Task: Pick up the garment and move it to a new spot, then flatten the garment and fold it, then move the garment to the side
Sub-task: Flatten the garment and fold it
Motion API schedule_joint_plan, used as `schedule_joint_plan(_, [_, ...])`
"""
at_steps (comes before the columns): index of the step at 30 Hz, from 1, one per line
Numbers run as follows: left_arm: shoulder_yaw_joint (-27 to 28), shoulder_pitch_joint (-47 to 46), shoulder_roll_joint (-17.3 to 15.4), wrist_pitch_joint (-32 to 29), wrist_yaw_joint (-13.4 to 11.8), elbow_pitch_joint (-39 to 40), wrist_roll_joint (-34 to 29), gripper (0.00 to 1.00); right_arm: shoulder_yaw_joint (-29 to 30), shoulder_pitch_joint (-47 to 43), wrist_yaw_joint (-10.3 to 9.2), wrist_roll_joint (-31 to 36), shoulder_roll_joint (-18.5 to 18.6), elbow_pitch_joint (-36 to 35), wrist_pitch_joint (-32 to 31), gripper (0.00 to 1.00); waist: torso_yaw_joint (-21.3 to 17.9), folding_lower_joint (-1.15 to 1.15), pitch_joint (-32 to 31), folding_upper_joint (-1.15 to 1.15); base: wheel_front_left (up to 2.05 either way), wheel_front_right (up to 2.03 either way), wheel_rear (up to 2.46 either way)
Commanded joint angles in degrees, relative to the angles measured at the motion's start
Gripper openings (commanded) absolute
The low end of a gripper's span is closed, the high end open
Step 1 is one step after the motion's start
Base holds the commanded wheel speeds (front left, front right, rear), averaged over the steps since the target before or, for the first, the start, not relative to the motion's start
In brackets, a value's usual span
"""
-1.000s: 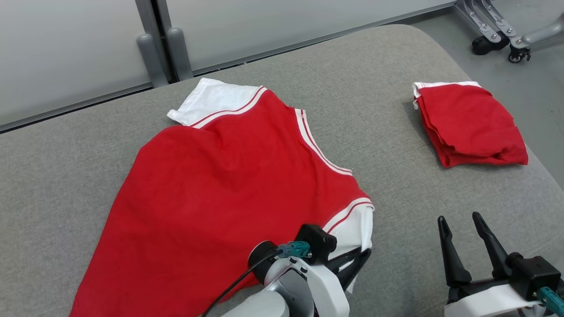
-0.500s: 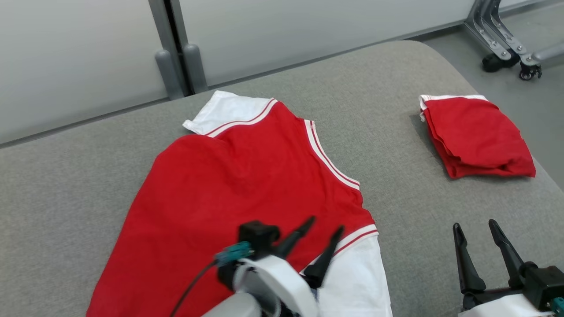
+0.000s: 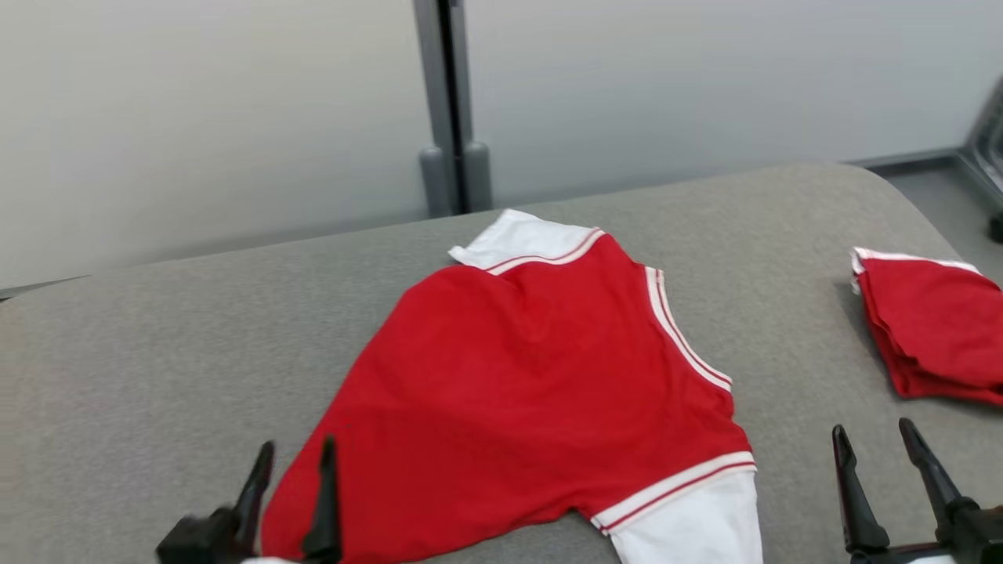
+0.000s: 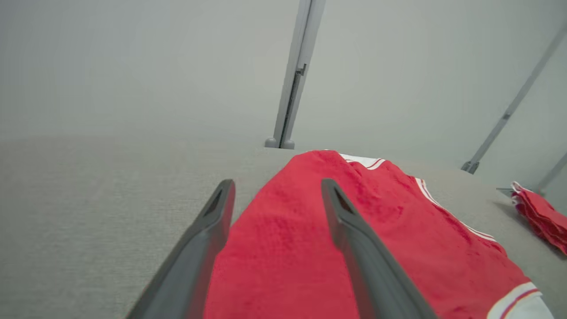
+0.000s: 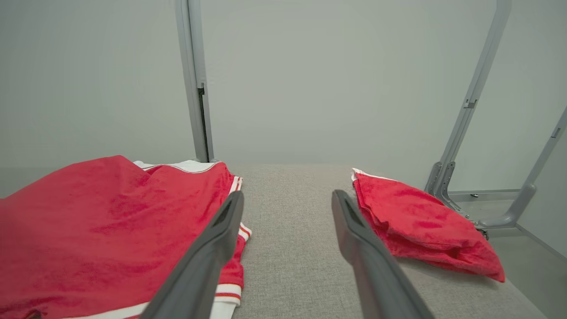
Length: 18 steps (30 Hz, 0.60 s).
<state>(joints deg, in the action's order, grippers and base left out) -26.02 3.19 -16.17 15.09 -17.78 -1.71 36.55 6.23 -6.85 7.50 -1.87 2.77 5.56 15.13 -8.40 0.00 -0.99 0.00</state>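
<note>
garment (image 3: pixel 533 392): we see it spread out, red, in the middle of the grey table (image 3: pixel 157 352).
left gripper (image 3: pixel 298 445): wide apart, holding nothing, at the garment's near corner.
right gripper (image 3: pixel 871 428): wide apart, holding nothing.
worry: we might grab badly, drag it and bunch it up.
</note>
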Motion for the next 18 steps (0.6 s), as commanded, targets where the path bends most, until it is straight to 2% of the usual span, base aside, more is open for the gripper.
schedule_joint_plan(1, [2.30,2.27,0.23,0.05,0.73,0.54,-1.96,1.00,0.07,-0.98,-0.02,0.48,0.28,0.20,0.02,1.00,2.73,0.00,-1.87,0.00,0.00,0.00,0.00])
schedule_joint_plan(9, [15.42,13.10,5.50,0.04,8.92,-0.23,-11.67,1.00,0.62,-3.39,-0.02,-0.67,0.28,2.38,0.01,1.00,6.72,0.00,-3.46,0.00,0.00,0.00,0.00])
schedule_joint_plan(14, [20.16,15.06,8.86,0.04,13.46,-1.65,-15.27,1.00,0.44,-4.06,-0.02,-0.72,0.28,3.48,0.01,1.00,7.43,0.00,-3.83,0.00,0.00,0.00,0.00])
schedule_joint_plan(18, [22.71,15.08,10.68,0.04,15.99,-2.76,-17.27,1.00,0.03,-3.81,-0.02,-0.67,0.28,3.82,0.01,1.00,7.35,0.00,-3.96,0.00,0.00,0.00,0.00])
